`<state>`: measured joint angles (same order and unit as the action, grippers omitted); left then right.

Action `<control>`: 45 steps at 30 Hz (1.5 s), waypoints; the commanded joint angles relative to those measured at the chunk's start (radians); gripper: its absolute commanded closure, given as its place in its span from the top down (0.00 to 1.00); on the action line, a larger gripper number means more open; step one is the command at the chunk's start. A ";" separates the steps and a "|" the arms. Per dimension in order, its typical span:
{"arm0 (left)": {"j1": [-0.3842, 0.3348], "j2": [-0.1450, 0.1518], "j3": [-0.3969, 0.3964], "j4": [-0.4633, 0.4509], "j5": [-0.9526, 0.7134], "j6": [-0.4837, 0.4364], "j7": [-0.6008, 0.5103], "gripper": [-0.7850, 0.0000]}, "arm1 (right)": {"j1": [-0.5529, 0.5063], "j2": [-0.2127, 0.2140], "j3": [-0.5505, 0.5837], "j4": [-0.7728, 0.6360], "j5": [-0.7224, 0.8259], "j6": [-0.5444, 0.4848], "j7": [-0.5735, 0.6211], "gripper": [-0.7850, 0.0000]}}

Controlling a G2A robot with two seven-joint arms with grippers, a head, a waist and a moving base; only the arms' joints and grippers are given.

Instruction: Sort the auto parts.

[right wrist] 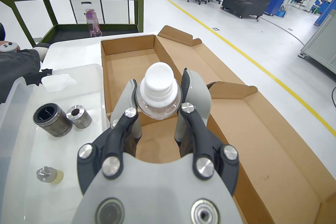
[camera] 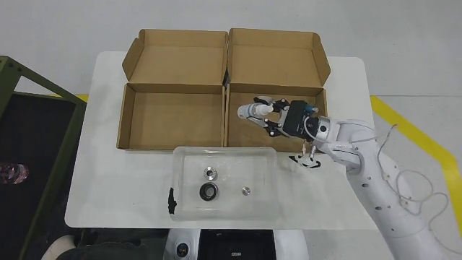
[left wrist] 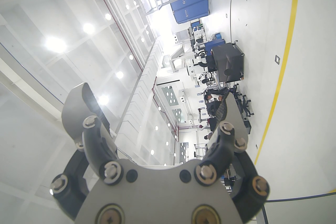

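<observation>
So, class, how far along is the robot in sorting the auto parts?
Done: nothing visibly; the left cardboard box holds no part. In hand: the right gripper is shut on a white stepped part above the right cardboard box. To do: three metal parts in the clear tray, a dark sleeve, a steel cylinder and a small stud.

Bright even overhead light, ceiling lamps (left wrist: 55, 44) flaring white at left, soft shadows on the table (camera: 101, 173), wrist views' edges bowed.
</observation>
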<state>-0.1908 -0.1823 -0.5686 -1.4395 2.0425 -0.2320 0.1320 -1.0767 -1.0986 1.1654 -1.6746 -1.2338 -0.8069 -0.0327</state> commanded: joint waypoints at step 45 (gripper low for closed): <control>0.000 0.000 0.000 0.000 0.000 0.000 0.000 1.00 | 0.285 -0.100 -0.246 0.421 0.065 0.159 0.209 0.47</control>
<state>-0.1908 -0.1823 -0.5686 -1.4395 2.0425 -0.2320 0.1320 -0.7905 -1.1986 0.9188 -1.2509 -1.1689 -0.6467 0.1748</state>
